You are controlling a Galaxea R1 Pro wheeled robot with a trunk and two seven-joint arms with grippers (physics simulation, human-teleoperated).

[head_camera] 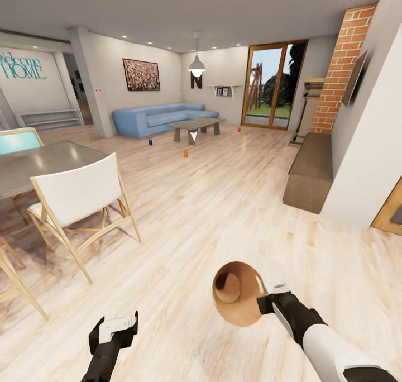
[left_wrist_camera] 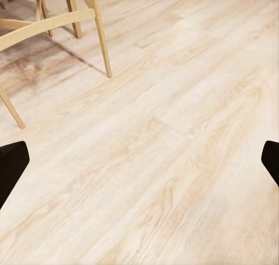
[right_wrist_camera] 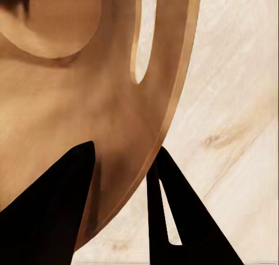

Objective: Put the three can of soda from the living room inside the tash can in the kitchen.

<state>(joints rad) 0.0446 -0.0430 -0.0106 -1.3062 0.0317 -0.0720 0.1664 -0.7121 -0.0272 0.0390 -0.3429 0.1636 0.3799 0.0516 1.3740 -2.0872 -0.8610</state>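
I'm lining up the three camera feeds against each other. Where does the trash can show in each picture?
Head view: the trash can sits low, right of centre, tipped with its mouth toward the camera, its rim clamped by the right gripper.
Left wrist view: not in it; just a chair's legs.
Right wrist view: its tan inside fills the left half.
Shared landmark: the light wood floor.

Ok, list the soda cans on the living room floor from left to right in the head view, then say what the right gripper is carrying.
Dark blue can → orange can → second orange can. The right gripper holds the trash can by its rim.
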